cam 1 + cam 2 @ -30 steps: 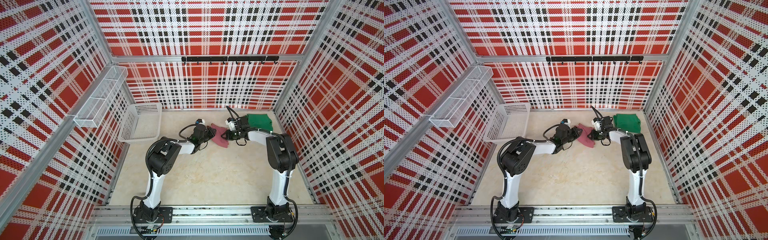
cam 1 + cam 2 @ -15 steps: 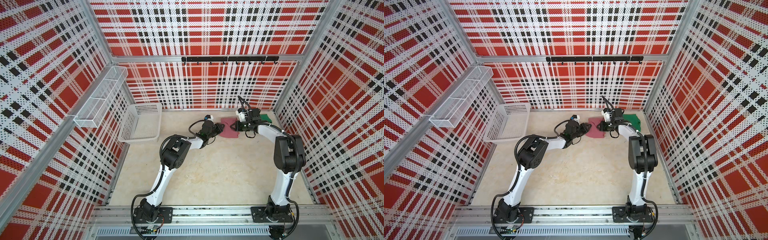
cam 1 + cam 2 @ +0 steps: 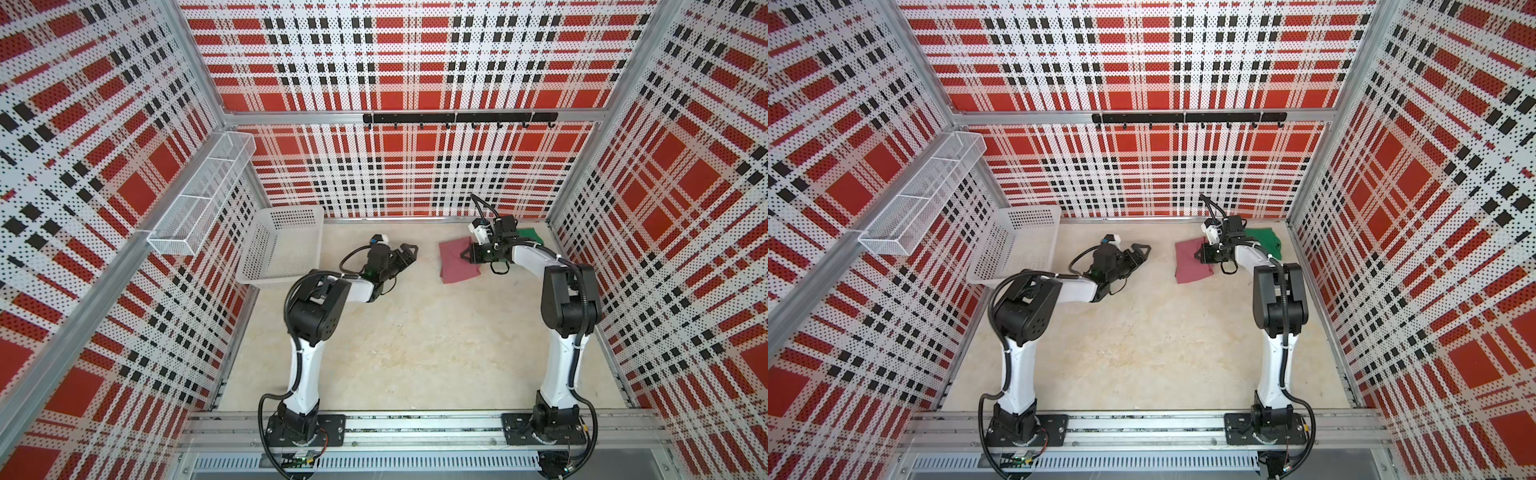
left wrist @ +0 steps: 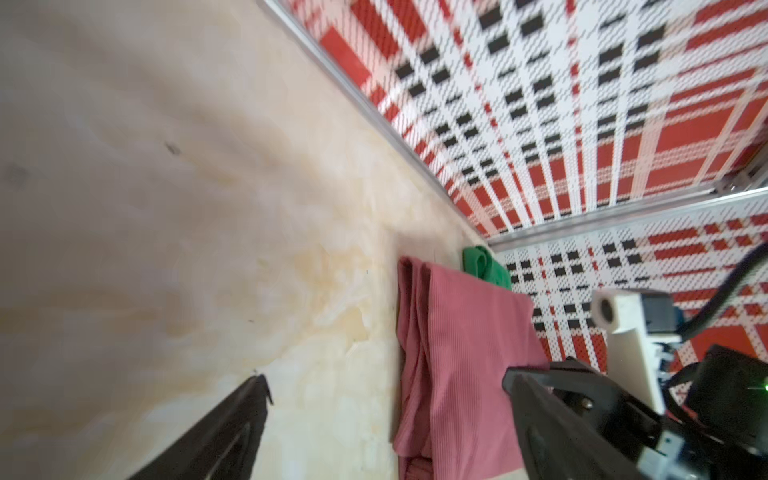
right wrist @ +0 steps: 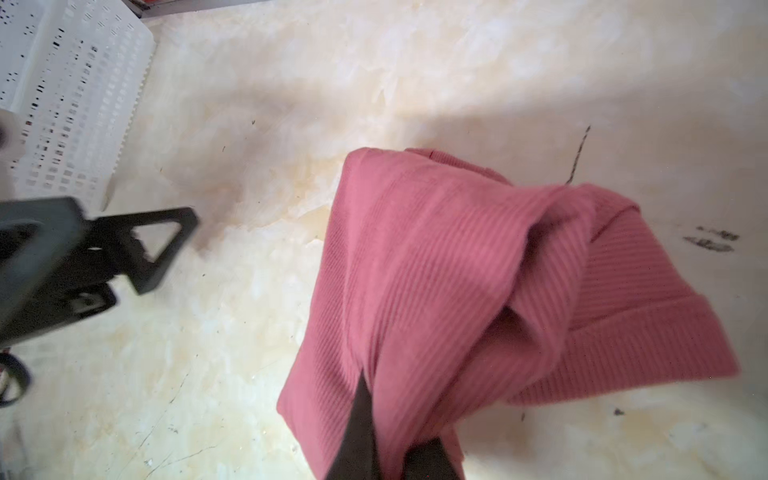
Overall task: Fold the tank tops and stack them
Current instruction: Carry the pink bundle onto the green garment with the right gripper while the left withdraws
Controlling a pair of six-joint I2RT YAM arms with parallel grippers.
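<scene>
We look down from one stereo head set high above the bench (image 3: 415,340), over its 6 o'clock edge, facing the back wall (image 3: 415,174) at 12 o'clock. Both top views share nearly the whole cell, with both arms, from far off. Our left wrist camera rides low over the bench and looks toward 2 o'clock, past the left pincer (image 3: 409,255), at the pink tank top (image 4: 461,353), the green tank top (image 4: 484,266) and the right pincer (image 3: 464,254). Our right wrist camera sits very near the pink tank top, facing 9 o'clock toward the white basket (image 5: 79,95). Both wrist views share that pink cloth and the bench beside it.
</scene>
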